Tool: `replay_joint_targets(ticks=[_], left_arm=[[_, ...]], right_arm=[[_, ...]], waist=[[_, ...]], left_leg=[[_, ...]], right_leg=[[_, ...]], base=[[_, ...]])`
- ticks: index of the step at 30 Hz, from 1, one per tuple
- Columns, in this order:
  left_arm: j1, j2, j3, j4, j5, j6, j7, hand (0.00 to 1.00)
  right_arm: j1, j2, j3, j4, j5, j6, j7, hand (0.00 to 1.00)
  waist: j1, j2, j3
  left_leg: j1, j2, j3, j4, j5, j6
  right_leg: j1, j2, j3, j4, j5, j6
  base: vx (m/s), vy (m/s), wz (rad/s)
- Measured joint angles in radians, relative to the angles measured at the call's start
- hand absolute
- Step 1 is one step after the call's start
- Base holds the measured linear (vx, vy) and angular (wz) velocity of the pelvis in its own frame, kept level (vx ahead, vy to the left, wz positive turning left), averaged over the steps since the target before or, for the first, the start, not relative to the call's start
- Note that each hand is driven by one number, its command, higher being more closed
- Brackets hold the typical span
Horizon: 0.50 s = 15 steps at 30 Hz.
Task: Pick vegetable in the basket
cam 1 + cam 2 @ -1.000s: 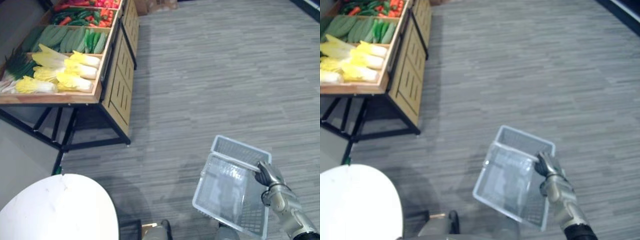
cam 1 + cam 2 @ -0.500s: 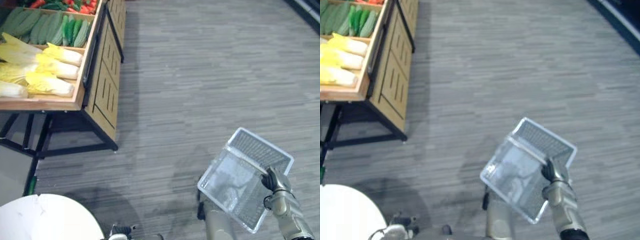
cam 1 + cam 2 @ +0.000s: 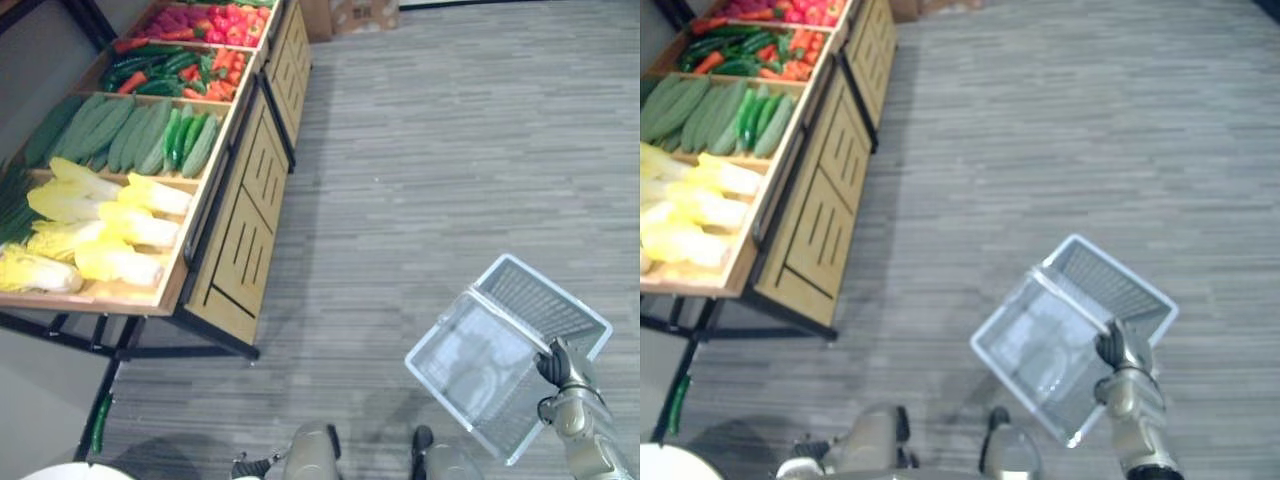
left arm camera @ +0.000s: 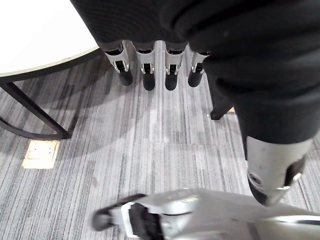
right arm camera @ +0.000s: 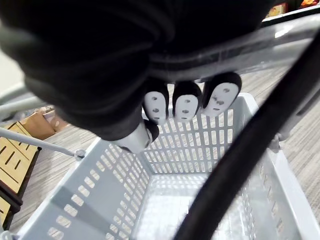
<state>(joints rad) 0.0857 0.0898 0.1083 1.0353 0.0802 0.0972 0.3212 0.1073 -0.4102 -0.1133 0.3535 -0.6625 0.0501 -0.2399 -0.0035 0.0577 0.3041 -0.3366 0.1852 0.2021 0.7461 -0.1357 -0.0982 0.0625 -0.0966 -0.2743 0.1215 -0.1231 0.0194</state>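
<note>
The right hand [image 3: 556, 366] has its dark-tipped fingers [image 5: 186, 106] curled tight round the smooth grey bar handle [image 5: 260, 42] of a pale grey plastic basket [image 3: 540, 295]. The basket is box-shaped, with thin walls full of little slots, and it hangs tilted from the hand. It is over the grey striped carpet floor [image 3: 430, 150], well apart from the bench and to the right of it.

The long wooden bench [image 3: 240, 230] has light brown slatted sides and thin black metal legs. Its top is split into open wooden boxes in a row, and the vegetables nearly all lie in these boxes.

- In the box at the near end of the bench lie leafy cabbages [image 3: 120, 225], yellow at the tips and white at the stalks, long and soft-looking.
- In the next box up the bench lie long green gourds [image 3: 130, 135], some pale and bumpy, some darker and smooth, side by side.
- Next up the bench comes a box of thin green and red peppers [image 3: 170, 72], all mixed up.
- At the far end of the bench is a box of round shiny red vegetables [image 3: 215, 20]; I cannot tell which kind they are.

The left hand [image 4: 147, 70] is wide, its silver fingers straight in a row, hanging over the carpet and touching nothing.
</note>
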Motion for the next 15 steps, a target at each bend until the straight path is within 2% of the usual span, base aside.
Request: replay_joint_targets(ticks=[1,2,3,4,5,6,7,8,9,10,11,12,13,14,15], left_arm=[[0.001,-0.004,0.0,0.001,0.0,0.002,0.0,0.0],[0.002,-0.009,-0.001,0.0,0.001,0.004,0.0,0.0],[0.001,-0.011,-0.003,-0.001,0.002,0.004,0.0,0.0],[0.006,-0.013,-0.005,-0.002,0.004,0.005,-0.001,0.0],[0.015,-0.01,-0.005,-0.001,0.005,0.006,-0.002,0.0],[0.015,-0.009,-0.005,-0.004,0.007,0.01,-0.002,0.0],[0.018,-0.005,-0.003,-0.009,0.012,0.014,-0.002,0.0],[0.018,-0.002,0.016,-0.012,0.013,0.015,-0.006,0.0],[0.018,0.002,0.018,-0.011,0.013,0.016,-0.006,0.0],[0.025,-0.001,0.027,-0.005,0.013,0.019,-0.007,0.0],[0.037,-0.003,0.026,0.001,0.012,0.024,-0.006,0.0],[0.044,0.0,0.024,0.001,0.012,0.024,-0.006,0.0],[0.064,0.008,0.013,-0.001,0.012,0.024,-0.008,0.0],[0.07,0.03,-0.006,-0.001,0.012,0.026,-0.009,0.0],[0.07,0.034,-0.019,-0.001,0.012,0.03,-0.01,0.0]], right_arm=[[0.007,-0.001,-0.003,0.0,0.005,0.0,-0.002,1.0],[0.03,-0.001,-0.019,0.0,0.008,0.0,-0.005,1.0],[0.046,0.0,-0.029,0.001,0.008,0.0,-0.005,1.0],[0.073,-0.001,-0.038,0.004,0.008,0.004,-0.005,1.0],[0.083,0.005,-0.036,0.014,0.007,0.01,-0.004,1.0],[0.084,0.014,-0.03,0.019,0.006,0.012,-0.003,1.0],[0.082,0.016,-0.006,0.021,0.005,0.013,-0.003,1.0],[0.071,0.015,0.013,0.021,0.003,0.012,-0.001,1.0],[0.067,0.015,0.025,0.022,-0.001,0.011,0.002,1.0],[0.049,0.016,0.058,0.035,-0.009,0.01,0.008,1.0],[0.022,0.022,0.093,0.061,-0.016,0.006,0.01,1.0],[0.011,0.03,0.107,0.068,-0.023,0.003,0.009,1.0],[-0.019,0.037,0.114,0.068,-0.048,-0.001,-0.003,1.0],[-0.034,0.037,0.124,0.068,-0.047,-0.015,0.002,1.0],[-0.033,0.043,0.125,0.072,-0.046,-0.023,0.002,1.0]], waist=[[0.003,0.001,-0.001],[0.002,0.012,-0.007],[0.0,0.019,-0.011],[0.001,0.04,-0.024],[0.005,0.059,-0.037],[0.009,0.048,-0.039],[0.018,0.012,-0.045],[0.031,-0.014,-0.047],[0.033,-0.024,-0.05],[0.038,-0.038,-0.049],[0.047,-0.042,-0.049],[0.054,-0.046,-0.048],[0.061,-0.065,-0.052],[0.055,-0.088,-0.06],[0.047,-0.096,-0.062]], left_leg=[[0.002,-0.011,0.022,-0.111,0.009,0.007],[0.013,-0.039,0.064,-0.353,0.07,0.02],[0.017,-0.052,0.083,-0.456,0.113,0.021],[0.032,-0.064,0.115,-0.616,0.168,0.02],[0.03,-0.056,0.123,-0.632,0.235,0.094],[0.032,-0.068,0.131,-0.613,0.248,0.114],[0.025,-0.102,0.146,-0.584,0.212,0.153],[0.026,-0.133,0.154,-0.566,0.18,0.18],[0.033,-0.147,0.16,-0.56,0.17,0.186],[0.065,-0.168,0.174,-0.551,0.14,0.208],[0.111,-0.177,0.184,-0.554,0.102,0.205],[0.139,-0.182,0.194,-0.558,0.085,0.206],[0.193,-0.204,0.202,-0.576,0.057,0.203],[0.247,-0.229,0.187,-0.598,0.037,0.205],[0.278,-0.238,0.166,-0.611,0.025,0.213]], right_leg=[[0.017,-0.004,-0.008,-0.015,-0.003,0.013],[0.059,-0.008,-0.036,-0.046,-0.015,0.038],[0.08,-0.007,-0.052,-0.057,-0.024,0.052],[0.118,0.006,-0.072,-0.072,-0.05,0.075],[0.152,0.021,-0.075,-0.072,-0.086,0.088],[0.167,0.016,-0.073,-0.073,-0.101,0.082],[0.173,-0.021,-0.057,-0.077,-0.108,0.072],[0.173,-0.054,-0.028,-0.065,-0.103,0.078],[0.171,-0.072,-0.011,-0.046,-0.097,0.087],[0.161,-0.107,0.026,0.033,-0.093,0.096],[0.112,-0.136,0.068,0.192,-0.08,0.119],[0.073,-0.153,0.094,0.301,-0.061,0.15],[-0.017,-0.191,0.161,0.518,0.014,0.228],[-0.095,-0.207,0.217,0.701,0.161,0.246],[-0.122,-0.209,0.229,0.785,0.219,0.259]], base=[[0.4,0.137,0.25],[0.35,0.134,0.38],[0.46,0.198,0.6],[0.6,0.283,0.51],[0.51,0.243,0.44],[0.51,0.215,0.3],[0.46,0.173,0.17],[0.46,0.173,0.13],[0.45,0.183,0.04],[0.44,0.169,-0.06],[0.51,0.198,-0.18],[0.47,0.192,-0.36],[0.39,0.149,-0.14],[0.41,0.14,0.08],[0.45,0.101,0.66]])
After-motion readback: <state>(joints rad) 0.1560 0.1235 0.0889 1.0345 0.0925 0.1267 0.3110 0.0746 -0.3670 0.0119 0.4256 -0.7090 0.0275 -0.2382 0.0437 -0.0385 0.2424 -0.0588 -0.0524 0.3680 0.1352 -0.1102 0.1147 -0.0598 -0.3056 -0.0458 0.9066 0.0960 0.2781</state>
